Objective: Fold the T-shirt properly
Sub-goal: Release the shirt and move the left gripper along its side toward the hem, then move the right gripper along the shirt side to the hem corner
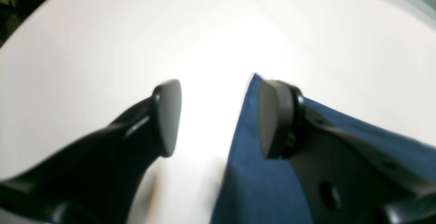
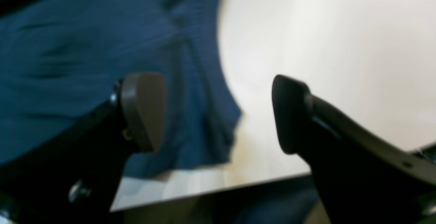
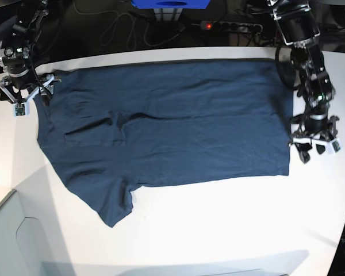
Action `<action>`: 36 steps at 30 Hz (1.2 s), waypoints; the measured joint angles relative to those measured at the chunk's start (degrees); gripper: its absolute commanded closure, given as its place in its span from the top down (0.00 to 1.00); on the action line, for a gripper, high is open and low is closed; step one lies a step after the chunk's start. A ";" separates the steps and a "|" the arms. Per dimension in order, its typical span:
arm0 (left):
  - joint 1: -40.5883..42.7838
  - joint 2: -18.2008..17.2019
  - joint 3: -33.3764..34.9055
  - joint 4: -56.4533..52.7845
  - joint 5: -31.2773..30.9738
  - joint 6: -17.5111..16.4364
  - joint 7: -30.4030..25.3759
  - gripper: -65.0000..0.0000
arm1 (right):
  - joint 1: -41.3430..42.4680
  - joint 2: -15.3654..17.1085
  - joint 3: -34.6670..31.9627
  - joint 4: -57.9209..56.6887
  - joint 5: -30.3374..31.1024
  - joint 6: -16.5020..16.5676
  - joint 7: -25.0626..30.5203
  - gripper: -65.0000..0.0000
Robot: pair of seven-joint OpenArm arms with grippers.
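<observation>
The T-shirt (image 3: 172,123) lay spread flat on the white table (image 3: 218,224), dark navy, hem end toward the base view's right and one short sleeve (image 3: 112,204) jutting toward the near edge at lower left. Some creasing showed near the left-centre of the cloth; the rest looked fairly smooth.

Left pincer (image 3: 313,146) sat at the base view's right, well above the table just beside the shirt's hem corner. In the left wrist view, the left pincer (image 1: 218,118) stood open, fingers well apart, bare table between them; a blue edge of the shirt (image 1: 252,169) ran under and beside one finger (image 1: 272,118). That finger was clear of the cloth; the view was blurred.

Right pincer (image 3: 20,98) sat at the base view's left, by the shirt's far-left corner. In the right wrist view, the right pincer (image 2: 218,115) was also open, holding nothing; one finger (image 2: 144,110) was over blue cloth (image 2: 85,64), the other (image 2: 289,115) over bare table near the table's edge.
</observation>
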 measured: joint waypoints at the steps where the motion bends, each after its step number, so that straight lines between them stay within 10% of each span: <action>1: -1.62 -0.70 1.51 -2.23 -0.15 0.02 -0.15 0.53 | 0.13 0.04 -0.04 0.00 -0.04 0.00 0.00 0.71; 21: -21.92 -2.32 9.46 -32.28 -0.15 -0.37 -0.72 0.52 | -0.02 0.17 0.07 -0.17 -0.15 0.00 0.00 0.71; 36: -23.02 -1.68 9.40 -35.56 5.75 -0.42 -1.33 0.47 | 1.36 0.15 0.07 0.04 -0.13 -0.02 -0.15 0.71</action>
